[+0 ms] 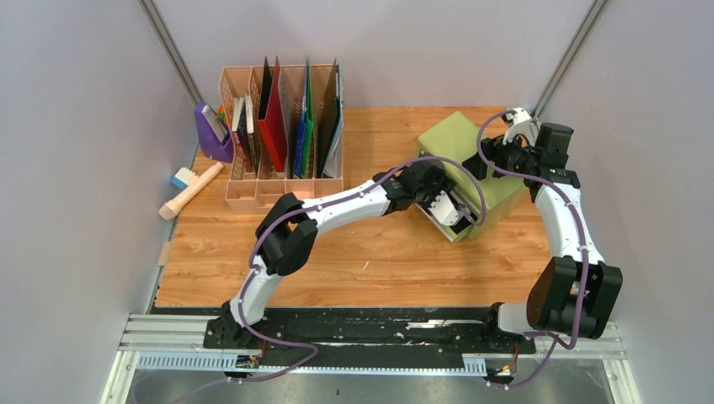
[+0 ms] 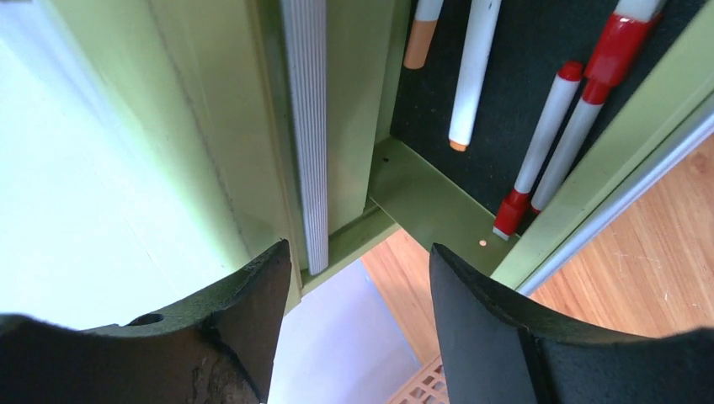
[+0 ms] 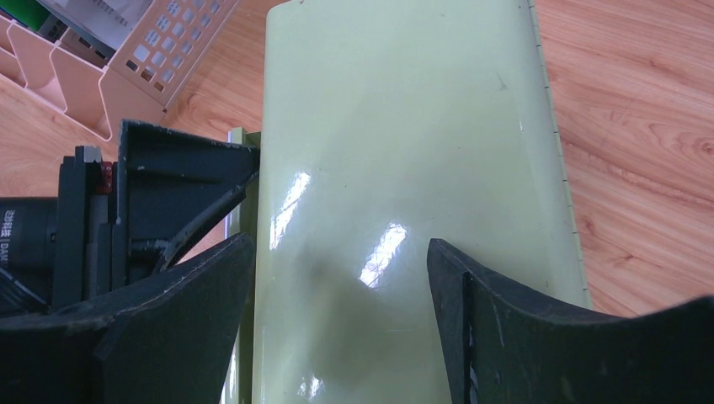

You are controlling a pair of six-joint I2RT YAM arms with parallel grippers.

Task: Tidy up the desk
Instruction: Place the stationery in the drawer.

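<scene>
Several markers [image 2: 546, 135] lie in the green cabinet's [image 1: 455, 139] open drawer [image 2: 429, 206]; both arms' jaws stand spread.

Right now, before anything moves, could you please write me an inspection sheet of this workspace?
Surface: wood-grain desk, black rail at front edge.
Job's things: green drawer cabinet, drawer open, markers inside.
Clutter: pink file organizer holding folders; brush and purple object near left edge.
Grippers: left gripper open at the drawer; right gripper open over the cabinet top; neither holds anything.
Cables: purple cables loop along both arms.
Surroundings: grey walls; nothing else seen.
</scene>
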